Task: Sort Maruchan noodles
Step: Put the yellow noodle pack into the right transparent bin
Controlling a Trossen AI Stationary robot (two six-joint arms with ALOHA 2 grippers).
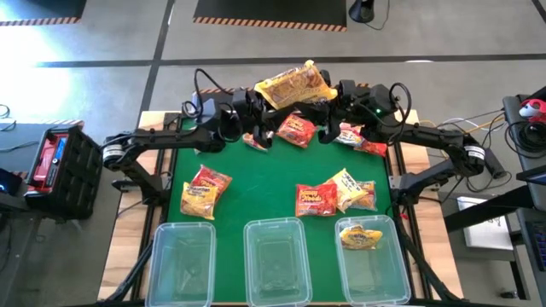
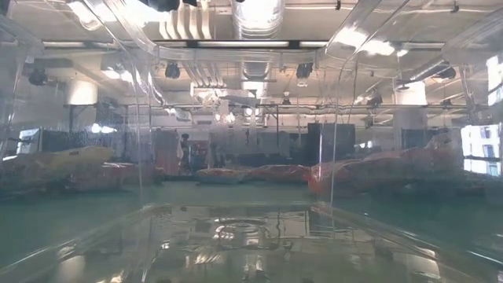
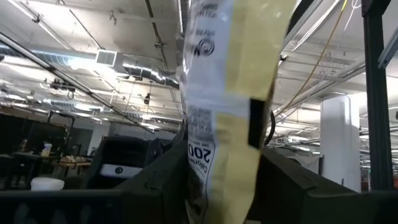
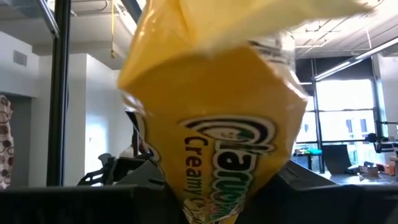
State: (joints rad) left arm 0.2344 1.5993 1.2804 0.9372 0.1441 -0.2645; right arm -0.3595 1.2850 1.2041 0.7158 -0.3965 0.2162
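Both grippers hold one yellow Maruchan packet (image 1: 294,85) in the air over the table's far edge. My left gripper (image 1: 258,101) is at its left end and my right gripper (image 1: 331,94) at its right end, each shut on it. The left wrist view shows the packet's printed white-and-yellow back (image 3: 217,99). The right wrist view shows its yellow front (image 4: 217,124). Other packets lie flat on the green mat: red ones (image 1: 296,130) (image 1: 316,199), a red-and-white one (image 1: 358,138), a yellow-red one (image 1: 205,191) and a yellow one (image 1: 352,189). My left gripper pinches the packet's left end (image 3: 208,186) between its two fingers (image 3: 149,186). The packet stands out beyond the fingertips, lifted clear of the table. My right gripper pinches the packet's right end (image 4: 211,202) between its two fingers (image 4: 311,186). The packet bulges out past the fingertips, spanning between the two grippers.
Three clear plastic bins stand along the near edge, left (image 1: 158,264), middle (image 1: 249,264) and right (image 1: 401,273). The right bin holds a yellow packet (image 1: 362,235). The low view looks through a bin wall (image 2: 141,118). Cables and equipment flank the table.
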